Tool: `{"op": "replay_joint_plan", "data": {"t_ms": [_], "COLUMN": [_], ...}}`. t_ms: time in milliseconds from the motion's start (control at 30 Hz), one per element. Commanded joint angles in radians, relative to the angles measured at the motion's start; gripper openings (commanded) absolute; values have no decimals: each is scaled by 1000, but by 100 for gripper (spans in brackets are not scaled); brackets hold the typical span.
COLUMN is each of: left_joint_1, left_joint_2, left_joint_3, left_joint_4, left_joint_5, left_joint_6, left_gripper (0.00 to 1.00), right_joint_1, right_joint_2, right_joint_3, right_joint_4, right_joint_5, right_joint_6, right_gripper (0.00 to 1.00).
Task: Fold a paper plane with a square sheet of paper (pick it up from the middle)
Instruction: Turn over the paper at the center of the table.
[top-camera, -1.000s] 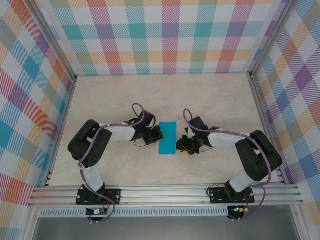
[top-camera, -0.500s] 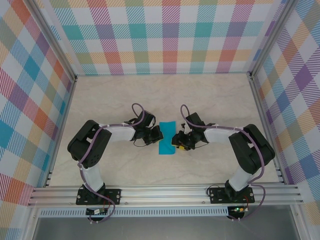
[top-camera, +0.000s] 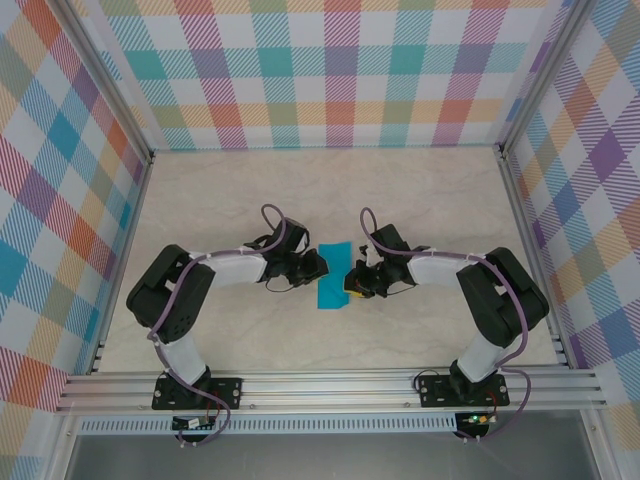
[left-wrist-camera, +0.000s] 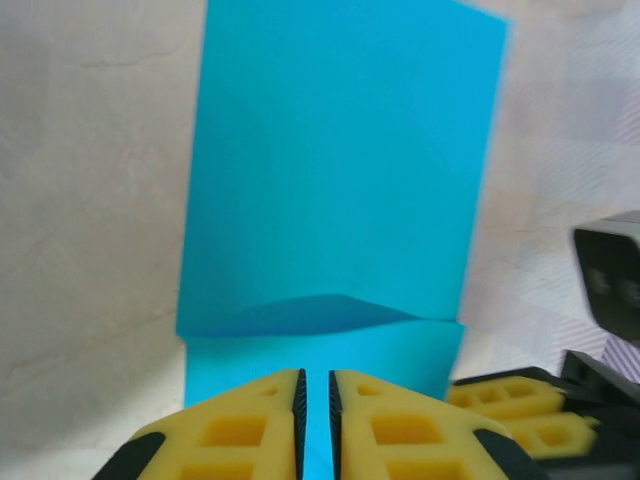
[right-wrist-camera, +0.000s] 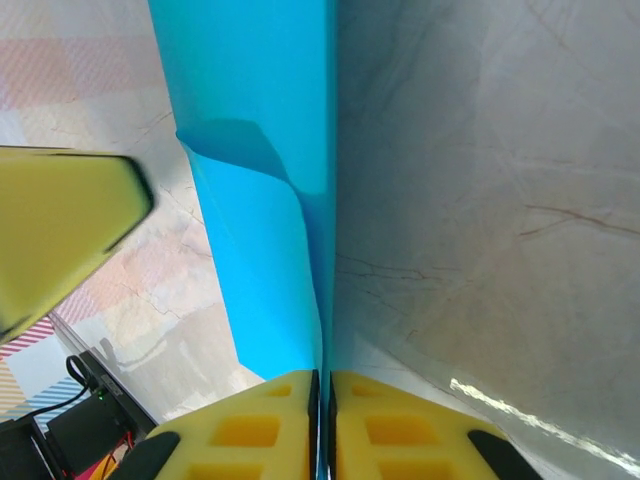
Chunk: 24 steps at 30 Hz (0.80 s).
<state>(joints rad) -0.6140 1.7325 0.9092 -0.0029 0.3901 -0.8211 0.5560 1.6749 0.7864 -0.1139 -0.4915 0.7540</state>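
At mid-counter (top-camera: 420, 200), top view: the sheet (top-camera: 334, 275) lies as a narrow rectangle, its long axis running away from the arm bases. Your left claw (top-camera: 318, 268) meets its left long edge about midway. Your right claw (top-camera: 352, 284) meets the right long edge, slightly nearer the bases. The sheet sits between the two and touches both, so neither arm is nearer.

Left wrist view: the sheet (left-wrist-camera: 340, 170) stretches straight ahead of the left claw (left-wrist-camera: 315, 385). The jaws stand a thin slit apart with blue showing in the slit, and a small buckle sits just ahead. You cannot tell whether it pinches the edge. The right claw (left-wrist-camera: 515, 405) is at lower right.

Right wrist view: the right claw (right-wrist-camera: 322, 385) is closed on the sheet (right-wrist-camera: 260, 80), which rises edge-on from between the jaws, one layer curling off.

Judgement: the next move likely turns on that right-edge grip.
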Motion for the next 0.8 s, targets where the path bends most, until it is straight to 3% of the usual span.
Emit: {"op": "replay_joint_plan", "data": {"t_ms": [0, 300, 567, 767], "left_joint_1": [-10, -10, -8, -6], "left_joint_2": [-105, -238, -316, -384], "left_joint_3": [-18, -55, -92, -137], "left_joint_4": [-45, -157, -192, -208], "left_joint_5": [-49, -173, -259, -308], "left_joint_6": [23, 42, 24, 4], "left_gripper": [18, 21, 22, 22], "right_joint_1": [-4, -3, -2, 35], "right_joint_2": [-28, -91, -273, -348], "right_joint_3": [30, 63, 148, 279], "right_joint_4": [-23, -154, -494, -829], "right_joint_5": [-11, 56, 308, 611], "right_joint_6": [-37, -86, -179, -176], "right_gripper": [10, 8, 8, 8]}}
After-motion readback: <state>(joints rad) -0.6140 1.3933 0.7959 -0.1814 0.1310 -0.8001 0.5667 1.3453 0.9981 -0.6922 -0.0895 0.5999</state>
